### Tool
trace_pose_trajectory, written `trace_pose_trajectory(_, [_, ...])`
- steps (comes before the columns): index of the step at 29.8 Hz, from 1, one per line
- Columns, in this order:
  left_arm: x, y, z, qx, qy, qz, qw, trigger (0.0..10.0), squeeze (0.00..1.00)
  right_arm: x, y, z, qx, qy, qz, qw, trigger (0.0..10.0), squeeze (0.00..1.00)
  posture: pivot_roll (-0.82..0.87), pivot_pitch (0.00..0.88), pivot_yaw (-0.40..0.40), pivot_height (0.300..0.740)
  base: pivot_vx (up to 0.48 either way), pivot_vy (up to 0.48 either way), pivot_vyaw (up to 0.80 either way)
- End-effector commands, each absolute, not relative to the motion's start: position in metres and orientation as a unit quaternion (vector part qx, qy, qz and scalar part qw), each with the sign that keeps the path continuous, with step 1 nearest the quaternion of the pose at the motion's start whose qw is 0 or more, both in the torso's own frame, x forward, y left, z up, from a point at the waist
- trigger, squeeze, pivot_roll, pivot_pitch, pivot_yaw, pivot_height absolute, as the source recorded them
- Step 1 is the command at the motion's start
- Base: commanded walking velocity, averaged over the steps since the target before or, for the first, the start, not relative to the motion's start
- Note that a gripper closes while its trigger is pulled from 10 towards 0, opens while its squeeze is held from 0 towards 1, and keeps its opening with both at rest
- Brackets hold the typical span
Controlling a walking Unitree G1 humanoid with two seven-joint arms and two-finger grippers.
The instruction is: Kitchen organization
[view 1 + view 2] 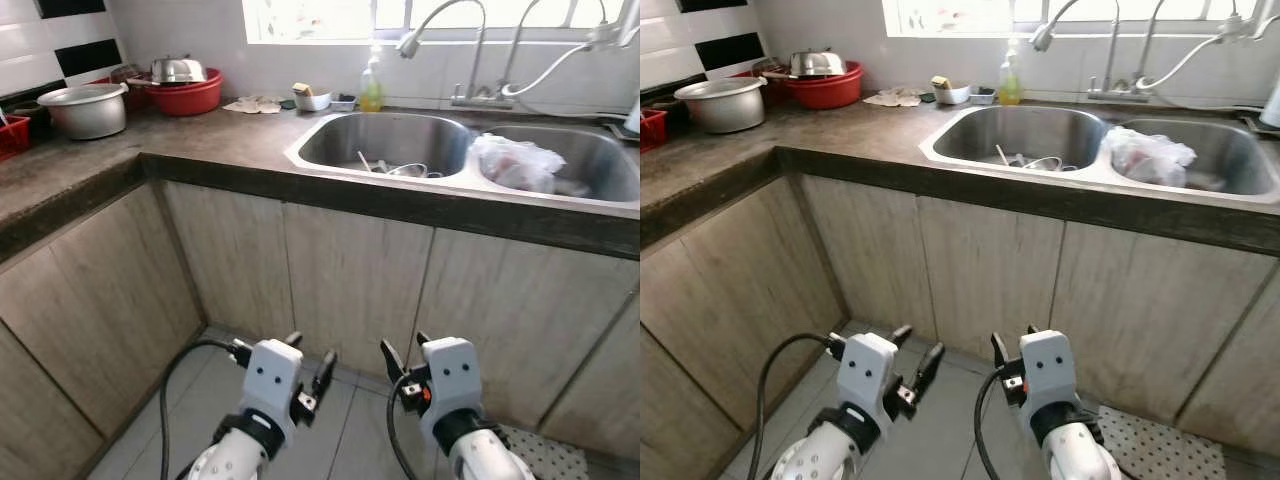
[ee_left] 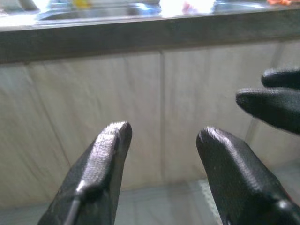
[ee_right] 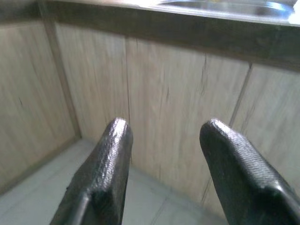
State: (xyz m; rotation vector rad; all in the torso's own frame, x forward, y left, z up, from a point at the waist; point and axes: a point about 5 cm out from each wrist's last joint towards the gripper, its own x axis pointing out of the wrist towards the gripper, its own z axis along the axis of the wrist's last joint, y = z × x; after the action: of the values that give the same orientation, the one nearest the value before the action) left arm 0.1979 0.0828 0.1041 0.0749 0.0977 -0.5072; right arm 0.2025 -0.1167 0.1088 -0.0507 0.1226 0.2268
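Both tools spread and empty, left tool (image 1: pixel 308 362) and right tool (image 1: pixel 402 357) low by the cabinet doors (image 1: pixel 350 280); raise them over the surface (image 1: pixel 215 140) edge before reaching the double sink (image 1: pixel 385 140) holding dishes (image 1: pixel 400 168) and plastic bag (image 1: pixel 515 162).

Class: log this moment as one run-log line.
left gripper: open, low | right gripper: open, low | cabinet doors: ahead | sink: dishes inside

No readable text, label, brand or number anywhere, soap bottle (image 1: pixel 371 88) behind the sink (image 1: pixel 385 140) too small to read
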Motion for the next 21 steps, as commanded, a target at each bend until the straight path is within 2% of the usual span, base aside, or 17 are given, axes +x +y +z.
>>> trace_pose_trajectory(1, [0.197,0.081,0.108,0.034,0.047,-0.262,0.963,10.0,0.0,0.203,-0.117,0.11,-0.028,0.06,0.113,0.991,10.0,0.0,0.04,0.011,-0.006,0.74,0.0,0.0,0.0])
trace_pose_trajectory(21, [0.191,0.082,0.097,0.031,0.079,-0.281,0.956,10.0,0.0,0.194,-0.113,0.099,-0.036,0.09,0.137,0.986,10.0,0.0,0.03,0.0,0.006,0.74,0.0,0.0,0.0])
